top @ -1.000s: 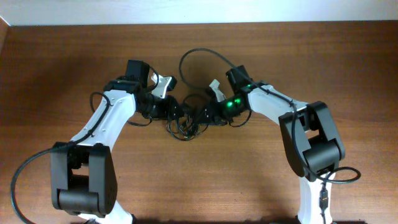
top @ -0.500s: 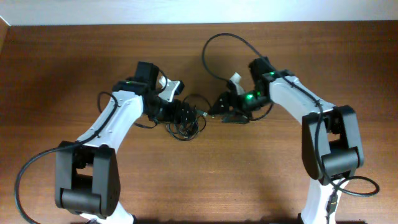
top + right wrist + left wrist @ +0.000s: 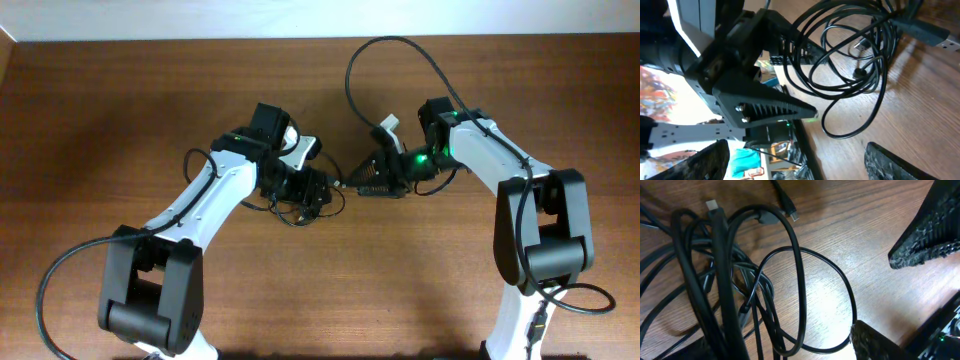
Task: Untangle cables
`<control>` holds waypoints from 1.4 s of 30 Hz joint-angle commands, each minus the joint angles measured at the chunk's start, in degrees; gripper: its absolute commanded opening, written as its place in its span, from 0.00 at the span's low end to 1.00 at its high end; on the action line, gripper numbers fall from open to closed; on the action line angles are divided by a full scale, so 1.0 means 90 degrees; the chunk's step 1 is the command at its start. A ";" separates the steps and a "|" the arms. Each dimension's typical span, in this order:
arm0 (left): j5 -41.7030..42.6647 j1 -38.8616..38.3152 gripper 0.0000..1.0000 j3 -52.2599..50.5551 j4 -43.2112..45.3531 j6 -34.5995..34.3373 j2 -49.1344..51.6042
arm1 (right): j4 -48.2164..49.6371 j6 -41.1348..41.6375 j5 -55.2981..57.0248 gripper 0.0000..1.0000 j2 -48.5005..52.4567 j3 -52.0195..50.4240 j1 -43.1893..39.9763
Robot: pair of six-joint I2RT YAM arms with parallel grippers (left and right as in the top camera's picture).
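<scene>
Jaws wide, both empty: left gripper (image 3: 874, 294) and right gripper (image 3: 797, 147) sat either side of the cables (image 3: 725, 280).
One loop (image 3: 841, 276) lay at the pile's edge, nearest the left gripper; best to pinch that single strand and draw it away from the pile, not the knot.

overhead, close wrist views, shared cables (image 3: 298, 210)

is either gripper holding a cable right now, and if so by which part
Nothing is held. The left gripper and the right gripper both stand open, and the cables lie tangled on the table.
</scene>
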 commanded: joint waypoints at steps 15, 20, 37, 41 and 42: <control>-0.0168 0.2018 0.99 0.0969 -0.1178 0.0024 0.0058 | 0.2645 0.4490 0.2492 0.92 -0.0168 0.0017 0.1277; -0.0172 0.2756 0.99 0.0911 -0.1217 -0.0374 0.0058 | 0.2992 0.4784 0.2521 0.93 -0.0168 0.0017 0.1588; -0.0187 0.2368 0.48 0.0894 -0.1219 -0.0537 0.0061 | 0.3235 0.5673 0.3206 0.04 -0.0168 0.0017 0.1778; -0.0187 0.2025 0.50 0.0741 -0.1115 -0.0702 0.0080 | 0.2764 0.4597 0.2834 0.04 -0.0168 0.0017 0.1440; -0.0187 0.1926 0.54 0.0670 -0.1052 -0.0702 0.0104 | 0.2628 0.4456 0.2832 0.04 -0.0168 0.0017 0.1387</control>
